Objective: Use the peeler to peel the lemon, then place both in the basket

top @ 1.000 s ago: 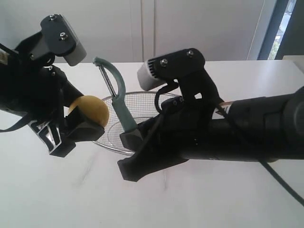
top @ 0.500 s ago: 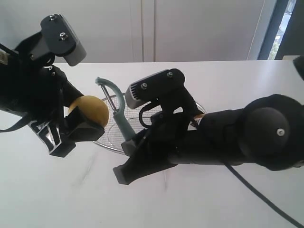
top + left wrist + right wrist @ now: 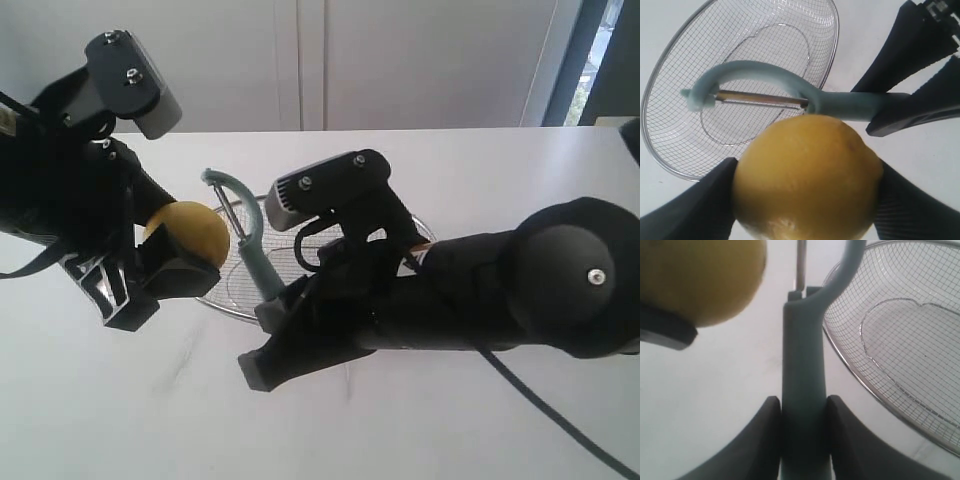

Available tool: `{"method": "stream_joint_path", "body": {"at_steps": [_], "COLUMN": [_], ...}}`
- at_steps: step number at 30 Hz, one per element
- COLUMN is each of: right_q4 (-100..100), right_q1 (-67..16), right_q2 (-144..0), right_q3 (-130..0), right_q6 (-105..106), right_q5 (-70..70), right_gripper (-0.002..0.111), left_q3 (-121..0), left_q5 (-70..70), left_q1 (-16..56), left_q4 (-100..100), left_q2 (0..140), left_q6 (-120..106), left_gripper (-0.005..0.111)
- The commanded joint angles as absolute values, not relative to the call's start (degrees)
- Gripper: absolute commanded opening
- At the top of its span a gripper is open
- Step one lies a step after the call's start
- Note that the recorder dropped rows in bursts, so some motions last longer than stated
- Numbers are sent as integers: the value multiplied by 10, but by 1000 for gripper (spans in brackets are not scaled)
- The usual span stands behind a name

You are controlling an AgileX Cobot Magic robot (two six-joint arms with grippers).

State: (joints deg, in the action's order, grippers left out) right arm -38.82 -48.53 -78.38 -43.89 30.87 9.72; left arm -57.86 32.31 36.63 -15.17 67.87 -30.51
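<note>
The table is a smooth, plain white surface that runs back to a pale wall. Directly on it, near the middle, rests the basket, a shallow oval bowl of silver wire mesh with a shiny metal rim. It sits upright on its flat base. The white table shows through the mesh, and the base's wavy outline is clear in both wrist views. Soft grey shadows lie on the table beside the basket.
</note>
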Motion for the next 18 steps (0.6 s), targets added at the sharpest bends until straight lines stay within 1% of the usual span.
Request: {"method": "stream_joint_path", "body": {"at_steps": [1,11,18], "right_q4": [-391,-390,-386], "right_q1": [-485,-485,-485], "right_q2": [-761,-706,-637], "right_q3": [-438,-438,-438], "right_q6": [306,306,307], "right_q5": [95,141,141], "right_gripper": [0,0,0], "left_q3": [-577,-577,-577], "left_q5": [326,326,326], "left_q1": [364,364,364], "left_q4": [-158,-158,-158], "left_q2": [675,675,675], "left_q6": [-303,-303,-303], "left_gripper": [0,0,0]}}
